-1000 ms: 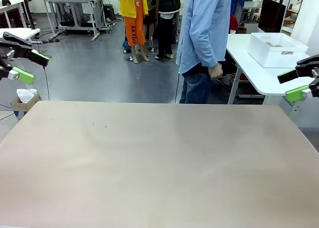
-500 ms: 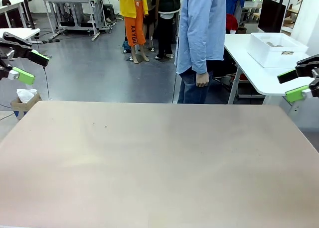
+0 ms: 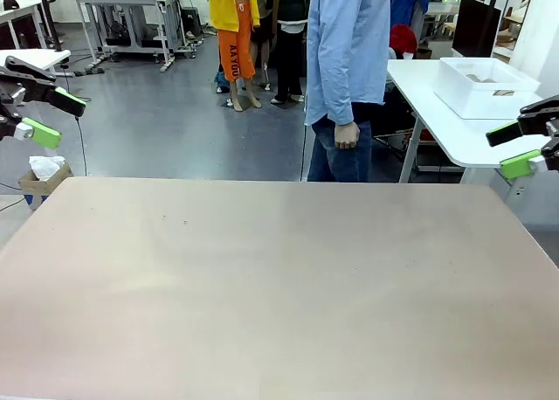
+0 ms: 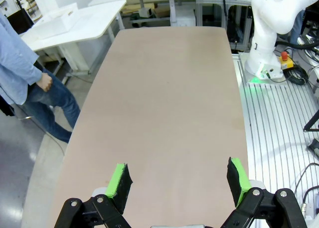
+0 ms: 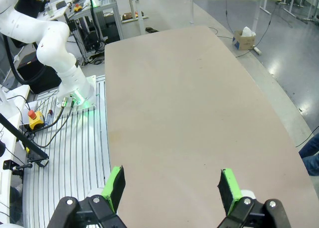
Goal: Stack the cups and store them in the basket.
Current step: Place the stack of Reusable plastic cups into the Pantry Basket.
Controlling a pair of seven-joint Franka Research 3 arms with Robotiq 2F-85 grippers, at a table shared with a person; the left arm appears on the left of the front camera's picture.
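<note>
At the left and right edges of the front view, the left gripper [image 3: 44, 116] and the right gripper [image 3: 517, 149] hang above the ends of the table [image 3: 279, 286], each with its green-padded fingers spread apart and nothing between them. The tabletop is a smooth, matt, beige-brown sheet with rounded corners.

At the upper right of the front view a white rectangular basket [image 3: 483, 86] with smooth solid walls sits on a white side table [image 3: 437, 112], well apart from both grippers. Small tan shapes show inside it, too small to tell what they are.

A person in a light blue shirt and jeans [image 3: 347, 77] stands at the far side, one hand [image 3: 347, 135] hanging down; the head is cut off by the top edge.

The left wrist view shows what the front one lacks: the right arm's white base [image 4: 271, 36] on a ribbed metal platform, and its own gripper [image 4: 180, 183] wide open.

The right wrist view shows the left arm's base [image 5: 65, 73], a small cardboard box [image 5: 246, 38] on the floor, and its own gripper [image 5: 171, 187] wide open.
</note>
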